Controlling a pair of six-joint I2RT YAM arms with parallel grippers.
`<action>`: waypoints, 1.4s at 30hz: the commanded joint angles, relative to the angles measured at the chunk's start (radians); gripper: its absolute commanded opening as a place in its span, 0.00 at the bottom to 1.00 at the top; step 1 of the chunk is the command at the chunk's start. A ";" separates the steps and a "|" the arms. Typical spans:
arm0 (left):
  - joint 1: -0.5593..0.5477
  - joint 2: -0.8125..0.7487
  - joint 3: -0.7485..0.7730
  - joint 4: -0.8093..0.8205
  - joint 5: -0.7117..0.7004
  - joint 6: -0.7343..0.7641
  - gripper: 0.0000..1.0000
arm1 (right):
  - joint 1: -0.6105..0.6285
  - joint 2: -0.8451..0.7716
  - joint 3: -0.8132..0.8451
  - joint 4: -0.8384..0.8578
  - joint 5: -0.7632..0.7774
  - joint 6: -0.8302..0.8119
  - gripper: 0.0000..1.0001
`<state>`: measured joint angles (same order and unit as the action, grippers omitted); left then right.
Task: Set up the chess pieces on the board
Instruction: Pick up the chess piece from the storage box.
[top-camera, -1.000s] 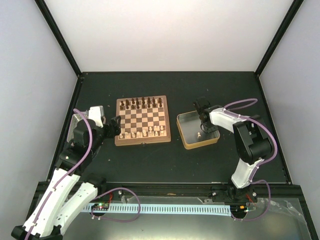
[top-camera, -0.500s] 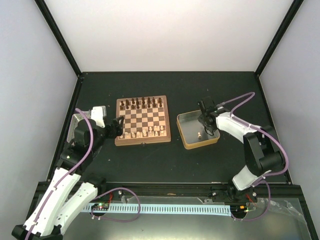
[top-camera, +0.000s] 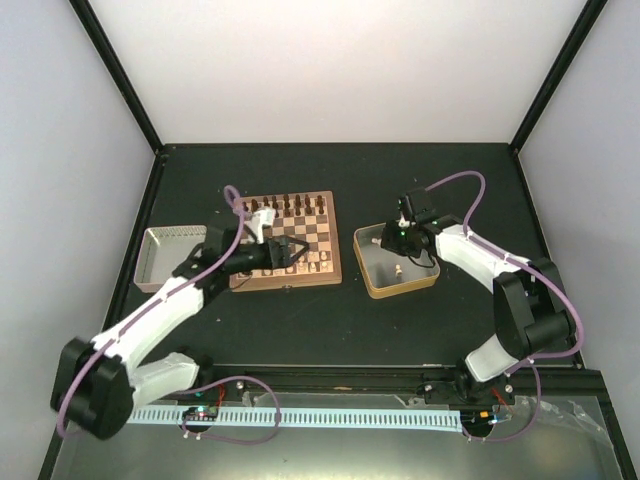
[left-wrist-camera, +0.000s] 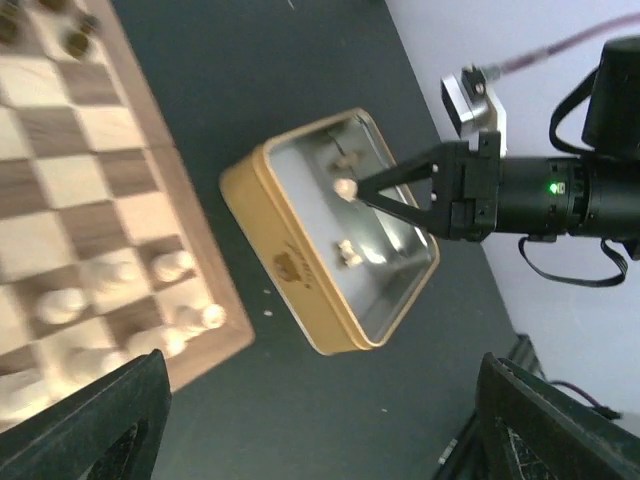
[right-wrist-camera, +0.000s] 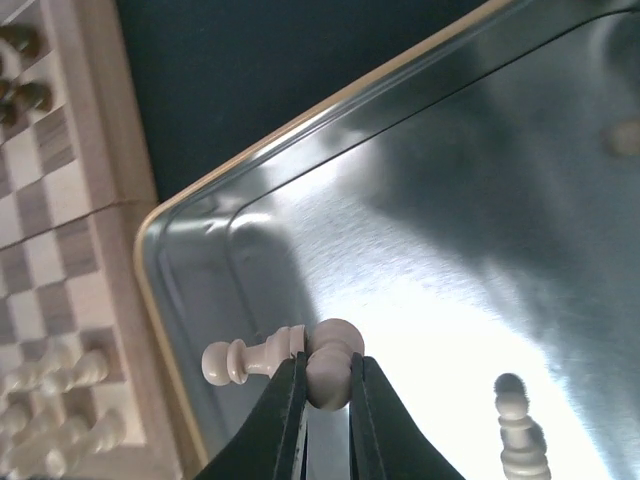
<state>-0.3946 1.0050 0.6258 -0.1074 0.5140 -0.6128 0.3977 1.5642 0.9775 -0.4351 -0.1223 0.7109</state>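
Observation:
The board (top-camera: 286, 283) lies at table centre, with pale chess pieces (top-camera: 300, 265) on its near rows and dark ones (top-camera: 285, 207) on the far row. My right gripper (right-wrist-camera: 326, 385) is shut on a pale pawn (right-wrist-camera: 330, 355) just above the floor of the gold-rimmed tin (top-camera: 400, 289). A second pale pawn (right-wrist-camera: 248, 359) lies beside it and a third (right-wrist-camera: 520, 440) lies further right. My left gripper (top-camera: 300, 248) hovers open and empty over the board's near right part. Its wrist view shows the board (left-wrist-camera: 60, 200), the tin (left-wrist-camera: 290, 270) and the held pawn (left-wrist-camera: 345, 187).
A grey metal tray (top-camera: 150, 270) sits left of the board. The tin stands just right of the board on the dark table. The board's right frame (right-wrist-camera: 105, 240) runs close to the tin's rim (right-wrist-camera: 150, 290). Black posts and pale walls enclose the table.
My left arm has swung from the grey tray rightward across the board. My right gripper has shifted left inside the tin, toward its board-side corner.

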 joint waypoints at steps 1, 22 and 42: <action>-0.080 0.178 0.109 0.178 0.134 -0.093 0.84 | 0.000 -0.017 0.036 -0.032 -0.167 -0.066 0.01; -0.213 0.658 0.332 0.488 0.212 -0.307 0.60 | -0.001 -0.141 0.012 -0.016 -0.387 -0.016 0.01; -0.214 0.703 0.425 0.265 0.193 -0.181 0.28 | -0.001 -0.105 0.010 0.039 -0.454 0.036 0.01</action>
<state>-0.6037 1.6920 1.0004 0.2035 0.7094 -0.8387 0.3977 1.4441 0.9878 -0.4229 -0.5484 0.7391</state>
